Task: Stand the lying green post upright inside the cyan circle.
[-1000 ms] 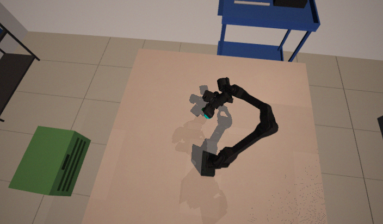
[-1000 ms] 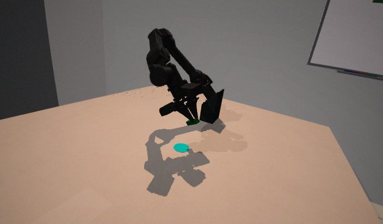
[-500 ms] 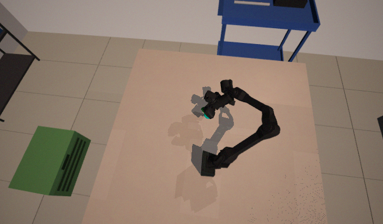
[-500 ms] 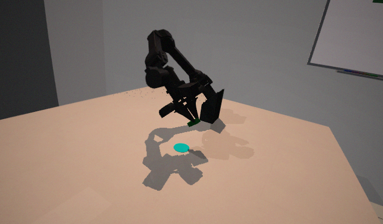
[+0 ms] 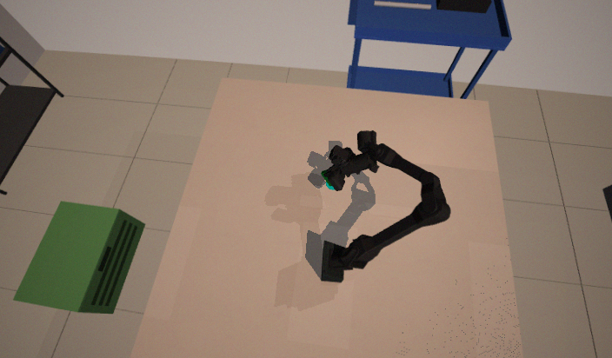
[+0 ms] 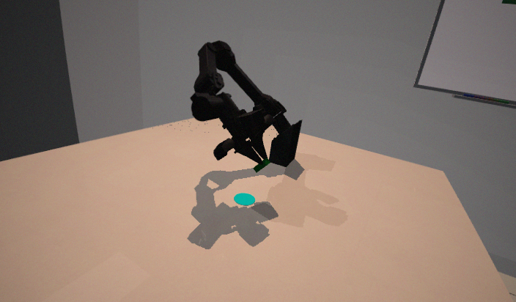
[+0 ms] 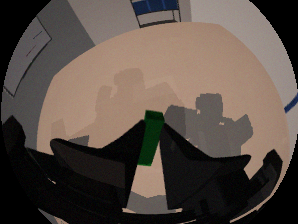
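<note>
The black parallel-jaw gripper (image 6: 260, 159) is pinched on the short green rectangular post (image 6: 261, 165), held tilted above the tan table top (image 6: 102, 210). In the exterior view the post hangs clear of the flat cyan circle (image 6: 244, 199), apart from it on the arm's side. From above, the gripper (image 5: 329, 180) hides most of the circle (image 5: 330, 187) and nearly all of the post (image 5: 324, 175). The wrist view shows the post (image 7: 150, 137) between the fingers, with the circle out of sight.
</note>
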Robot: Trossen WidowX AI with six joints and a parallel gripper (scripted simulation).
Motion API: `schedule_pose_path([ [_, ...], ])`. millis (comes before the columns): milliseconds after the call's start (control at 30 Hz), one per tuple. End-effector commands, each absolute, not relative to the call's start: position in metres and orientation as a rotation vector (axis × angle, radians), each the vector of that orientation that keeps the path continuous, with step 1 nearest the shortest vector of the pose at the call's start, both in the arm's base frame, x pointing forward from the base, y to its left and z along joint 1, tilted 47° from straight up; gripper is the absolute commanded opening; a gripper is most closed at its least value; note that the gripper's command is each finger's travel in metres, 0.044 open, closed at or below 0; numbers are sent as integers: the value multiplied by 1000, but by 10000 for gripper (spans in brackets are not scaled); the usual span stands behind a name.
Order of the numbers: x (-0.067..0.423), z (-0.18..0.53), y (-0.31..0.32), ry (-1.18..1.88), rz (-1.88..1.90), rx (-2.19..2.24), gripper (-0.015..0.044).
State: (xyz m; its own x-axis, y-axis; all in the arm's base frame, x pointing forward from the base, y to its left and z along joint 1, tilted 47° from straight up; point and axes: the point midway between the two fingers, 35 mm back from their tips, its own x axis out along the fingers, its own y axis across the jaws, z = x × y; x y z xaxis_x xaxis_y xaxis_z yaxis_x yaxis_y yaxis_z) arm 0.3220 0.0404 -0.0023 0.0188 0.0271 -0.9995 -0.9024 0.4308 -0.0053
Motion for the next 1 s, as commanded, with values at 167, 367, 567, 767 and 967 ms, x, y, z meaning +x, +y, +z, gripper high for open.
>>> schedule_pose_path([
  [167, 322, 0, 40, 1283, 916, -836, 23],
  [367, 323, 2, 40, 1240, 934, -821, 23],
  [567, 323, 3, 40, 1195, 950, -809, 23],
  [767, 324, 5, 39, 1148, 965, -798, 23],
  [967, 324, 7, 39, 1101, 979, -789, 23],
])
